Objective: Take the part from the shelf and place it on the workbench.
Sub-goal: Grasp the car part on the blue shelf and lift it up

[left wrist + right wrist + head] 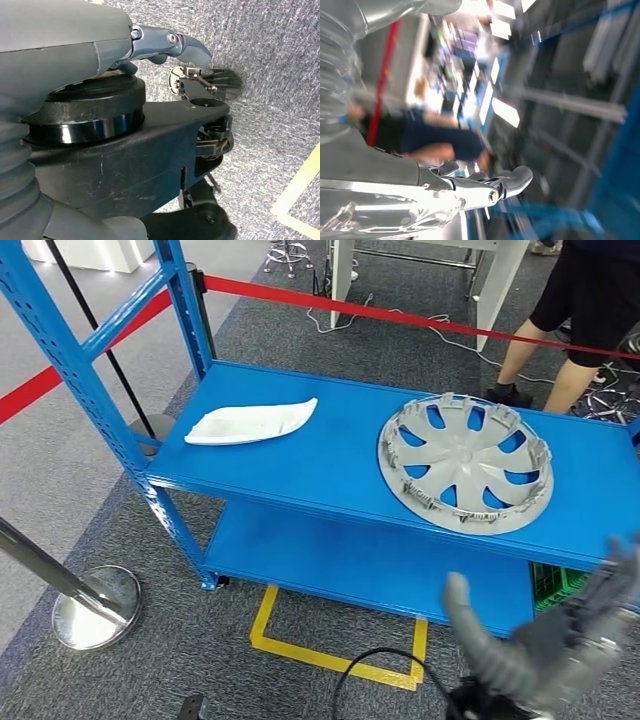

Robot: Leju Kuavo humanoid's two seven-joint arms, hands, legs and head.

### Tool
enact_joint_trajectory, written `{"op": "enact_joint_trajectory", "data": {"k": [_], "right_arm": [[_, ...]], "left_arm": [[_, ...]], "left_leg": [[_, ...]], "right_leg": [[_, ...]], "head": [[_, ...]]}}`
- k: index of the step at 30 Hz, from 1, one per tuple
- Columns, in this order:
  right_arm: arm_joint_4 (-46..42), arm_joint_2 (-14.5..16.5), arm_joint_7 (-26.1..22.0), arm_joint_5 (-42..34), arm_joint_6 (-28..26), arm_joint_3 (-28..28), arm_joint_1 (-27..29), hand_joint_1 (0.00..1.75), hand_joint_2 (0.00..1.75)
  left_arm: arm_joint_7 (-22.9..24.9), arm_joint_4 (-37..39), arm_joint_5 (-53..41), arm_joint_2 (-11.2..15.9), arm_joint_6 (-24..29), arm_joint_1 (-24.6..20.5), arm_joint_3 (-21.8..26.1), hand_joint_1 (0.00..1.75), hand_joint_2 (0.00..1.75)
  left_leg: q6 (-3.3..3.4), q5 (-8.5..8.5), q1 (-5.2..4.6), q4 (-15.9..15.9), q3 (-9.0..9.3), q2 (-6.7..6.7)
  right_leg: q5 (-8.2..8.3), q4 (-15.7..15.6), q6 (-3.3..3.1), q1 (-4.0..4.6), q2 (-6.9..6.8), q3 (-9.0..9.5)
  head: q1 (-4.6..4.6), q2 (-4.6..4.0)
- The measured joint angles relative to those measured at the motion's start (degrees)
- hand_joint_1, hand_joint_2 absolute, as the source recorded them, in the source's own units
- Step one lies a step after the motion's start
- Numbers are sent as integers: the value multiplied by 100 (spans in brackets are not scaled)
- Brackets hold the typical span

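A: Item, location? State of hands?
B: Grey wheel cover (466,462), flat on blue shelf (332,475). Right hand (558,635) below shelf's front edge, fingers apart, empty; left hand (166,42) empty, hanging.
A: Handling?
B: Probably grasp the near rim.

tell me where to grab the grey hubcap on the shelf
Probably the hubcap's near rim, coming from the front with the right hand. It lies flat with that edge close to the shelf's front lip, and the spoke cut-outs beside it give the fingers somewhere to hook.
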Motion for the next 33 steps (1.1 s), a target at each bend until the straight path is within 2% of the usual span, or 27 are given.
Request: {"op": "enact_joint_trajectory", "data": {"k": [1,3,5,8,10,11,13,14,15,16,18,19,21,24,26,28,29,30,31,33], "right_arm": [[123,-95,70,-82,15,166,-62,0,175],[302,-273,219,-242,97,497,-214,0,175],[461,-420,344,-378,249,781,-365,0,175],[658,-587,476,-529,565,1080,-526,0,175],[772,-664,579,-600,836,1228,-627,0,175],[841,-695,632,-607,980,1290,-681,0,175],[1020,-754,720,-568,1216,1392,-788,0,175],[1117,-782,760,-539,1291,1438,-838,0,175],[1201,-806,794,-515,1335,1475,-883,0,175],[1273,-825,829,-493,1365,1508,-929,0,175],[1387,-844,904,-433,1395,1564,-1020,0,175],[1437,-848,953,-385,1407,1587,-1075,0,175],[1544,-856,1062,-268,1446,1628,-1212,0,175],[1765,-877,1223,-55,1579,1670,-1539,0,175],[1974,-883,1317,128,1627,1683,-1868,0,175],[2208,-883,1408,324,1618,1685,-2197,0,175],[2338,-883,1463,416,1613,1685,-2348,0,175],[2461,-883,1522,501,1610,1684,-2491,0,175],[2580,-883,1578,579,1609,1680,-2629,0,175],[2765,-883,1667,706,1605,1660,-2875,0,175]], "left_arm": [[0,0,-15,-2,-9,0,0,0,175],[0,0,-46,-7,-22,-1,0,0,175],[0,0,-75,-10,-28,-4,0,0,175],[0,-1,-119,-9,-34,-14,-1,0,175],[0,-2,-159,-7,-42,-21,-2,0,175],[0,-2,-178,-6,-46,-24,-3,0,175],[0,-4,-221,-2,-54,-28,-6,0,175],[0,-5,-237,2,-56,-29,-7,0,175],[1,-8,-250,4,-58,-30,-8,0,175],[1,-10,-263,5,-63,-30,-9,0,175],[5,-13,-282,3,-81,-32,-11,0,175],[8,-13,-296,-1,-95,-37,-12,0,175],[15,-13,-332,-8,-118,-47,-14,0,175],[28,-13,-407,-13,-148,-60,-25,0,175],[52,-13,-463,-14,-166,-82,-50,0,175],[83,-13,-511,-12,-188,-104,-93,0,175],[100,-13,-534,-11,-201,-114,-118,0,175],[116,-13,-554,-11,-212,-122,-141,0,175],[130,-13,-574,-11,-220,-128,-158,0,175],[140,-13,-599,-15,-231,-141,-180,0,175]], "left_leg": [[0,-1,-2,0,6,-2],[-17,-7,-12,5,21,-10],[-67,-7,-33,16,17,-16],[-158,12,-30,4,4,-17],[-220,-119,-27,165,-68,-12],[-251,-275,-25,422,-185,-10],[-297,-616,-21,1145,-520,-7],[-310,-701,-21,1433,-656,-7],[-314,-676,-20,1535,-707,-7],[-314,-553,-19,1437,-660,-7],[-315,-176,-6,788,-335,-3],[-300,-59,1,425,-164,-6],[-235,0,5,52,-6,-13],[-107,9,1,5,-13,-10],[-41,31,13,-10,-12,2],[-10,36,4,-9,-16,8],[-6,37,-2,-8,-16,8],[-4,37,-6,-7,-14,5],[-2,36,-9,-6,-8,0],[-8,32,-11,-4,8,-8]], "right_leg": [[146,-180,-12,1,0,82],[500,-908,-48,5,-1,438],[658,-1427,-91,11,8,700],[688,-1533,-170,16,22,733],[713,-1557,-226,-9,15,738],[721,-1565,-247,-21,9,740],[723,-1565,-267,-25,3,734],[723,-1565,-268,-25,3,733],[723,-1564,-268,-25,4,733],[723,-1564,-266,-28,6,736],[721,-1562,-248,-28,12,743],[716,-1549,-226,-14,17,734],[723,-1543,-162,16,24,703],[708,-1530,-74,12,17,659],[495,-1172,-28,6,7,485],[163,-428,-10,7,1,141],[69,-108,-10,8,1,-16],[74,39,-16,10,1,-96],[182,-30,-29,12,1,-74],[577,-709,-65,18,1,237]], "head": [[-1,0],[1,0],[-6,0],[-9,0],[-28,0],[-39,0],[-57,0],[-57,0],[-58,0],[-59,0],[-62,0],[-70,0],[-76,0],[-67,0],[-43,0],[-19,0],[-19,0],[-16,0],[-16,0],[-14,0]]}}
